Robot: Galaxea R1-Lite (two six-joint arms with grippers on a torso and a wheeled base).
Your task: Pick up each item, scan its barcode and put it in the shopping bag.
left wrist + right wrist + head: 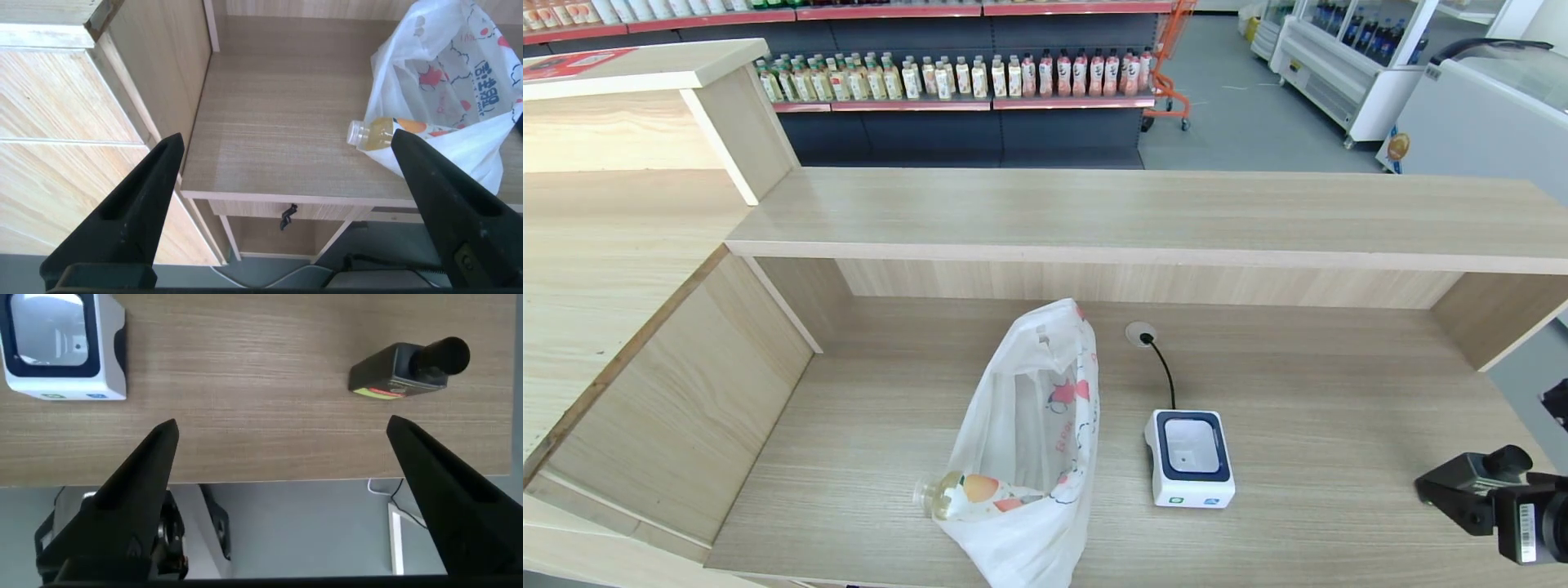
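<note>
L gripper (286, 204): fingers apart, empty, over worktop (278, 131) front edge, left of scanner (1190, 457). R gripper (282, 498): fingers apart, empty, right of scanner.

Wooden counter (1339, 425), shelves of bottled drinks (947, 77), orange trolley (1174, 88), white freezer cabinets (1347, 90)

A light wooden checkout counter (1339, 425) is backed by a raised ledge (1143, 216). Beyond it, bottled drinks (956, 75) are lined up on dark, red-edged shelves (1062, 131). An orange trolley (1172, 73) and white chiller cabinets (1347, 82) are seen far right on the grey floor (1241, 122).
</note>
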